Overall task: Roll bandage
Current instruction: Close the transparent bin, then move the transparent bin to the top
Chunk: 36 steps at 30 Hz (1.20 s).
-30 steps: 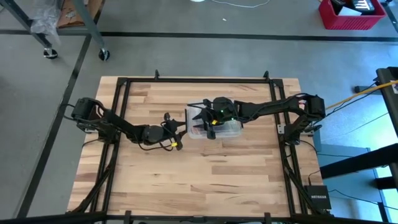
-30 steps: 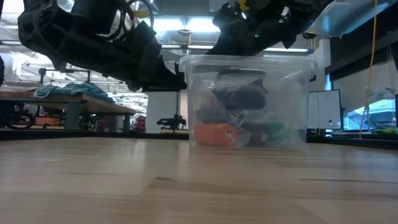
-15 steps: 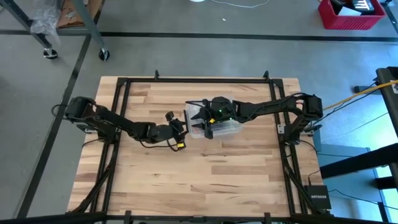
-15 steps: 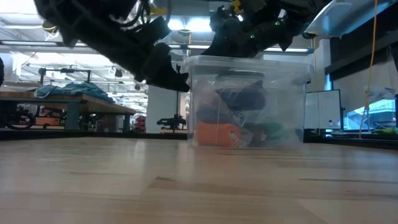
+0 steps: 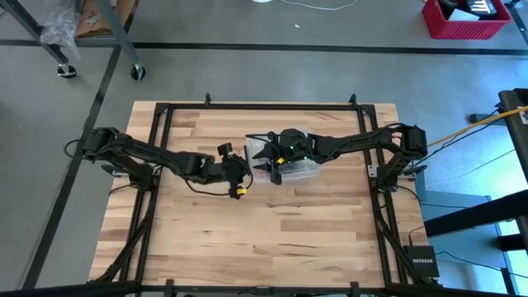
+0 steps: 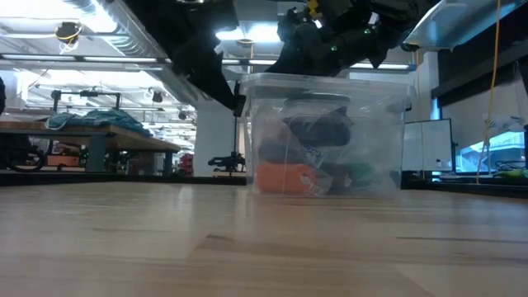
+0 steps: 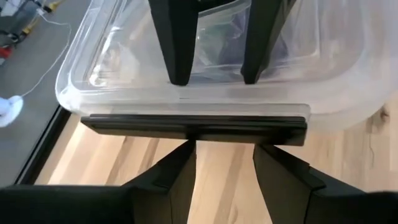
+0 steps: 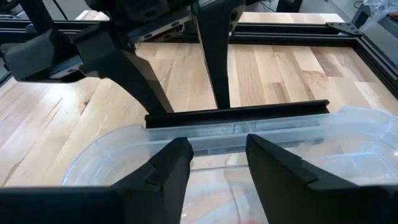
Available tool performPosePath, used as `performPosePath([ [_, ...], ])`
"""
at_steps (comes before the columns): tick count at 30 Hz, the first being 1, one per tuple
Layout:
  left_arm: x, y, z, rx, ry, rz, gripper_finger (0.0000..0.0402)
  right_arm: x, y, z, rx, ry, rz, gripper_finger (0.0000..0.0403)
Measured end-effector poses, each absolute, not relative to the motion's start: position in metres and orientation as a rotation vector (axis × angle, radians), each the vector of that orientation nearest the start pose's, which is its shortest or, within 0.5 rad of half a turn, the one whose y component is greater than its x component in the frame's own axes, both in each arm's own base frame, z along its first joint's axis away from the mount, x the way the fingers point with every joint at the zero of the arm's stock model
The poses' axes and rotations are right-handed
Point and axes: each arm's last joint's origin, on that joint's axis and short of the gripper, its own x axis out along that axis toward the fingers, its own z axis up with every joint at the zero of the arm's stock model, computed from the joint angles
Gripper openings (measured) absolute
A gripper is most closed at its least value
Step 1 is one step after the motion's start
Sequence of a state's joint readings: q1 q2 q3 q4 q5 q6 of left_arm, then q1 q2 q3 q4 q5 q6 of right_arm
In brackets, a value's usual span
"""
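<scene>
The bandage, a bundle of soft dark navy-purple fabric [image 6: 320, 132], lies inside the clear plastic box with a flat black handle [image 5: 303, 172], in its upper half, above an orange item [image 6: 285, 177] and a green one [image 6: 360, 175] on the box floor. How it is folded cannot be told through the cloudy wall.

The black handle [image 7: 193, 127] runs along the box rim on the side facing the left arm. The left tool [image 5: 244, 168] is just outside that rim, its two fingers apart and empty, tips close to the handle but not around it. The right tool [image 5: 266, 157] hangs over the box's clear lid from the opposite side, just inside the same rim. Its fingers are also apart, with nothing between them. The two tools face each other across the handle, close together.

The box sits on the wooden tabletop [image 5: 289, 239] a little toward the far edge from the middle. On every side of the box the boards are bare out to the black frame rails [image 5: 260, 106] along the tabletop's edges, with the widest open stretch on the near side.
</scene>
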<state>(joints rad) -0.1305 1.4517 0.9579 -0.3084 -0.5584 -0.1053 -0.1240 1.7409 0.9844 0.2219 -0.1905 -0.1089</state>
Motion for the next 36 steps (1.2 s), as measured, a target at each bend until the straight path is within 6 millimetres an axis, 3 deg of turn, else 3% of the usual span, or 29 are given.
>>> performPosePath([
  [6,0.299,-0.019,0.244,0.185,0.75,0.411,0.0153,0.365,-0.04,0.19,-0.018,0.523,0.094,0.0168],
  [27,0.3,-0.005,0.244,0.205,0.784,0.346,0.0153,0.365,-0.041,0.19,0.039,0.508,0.068,0.0168],
  [36,0.278,-0.013,0.256,0.088,0.838,0.434,0.0153,0.355,-0.039,0.216,0.046,0.452,0.058,0.0168],
])
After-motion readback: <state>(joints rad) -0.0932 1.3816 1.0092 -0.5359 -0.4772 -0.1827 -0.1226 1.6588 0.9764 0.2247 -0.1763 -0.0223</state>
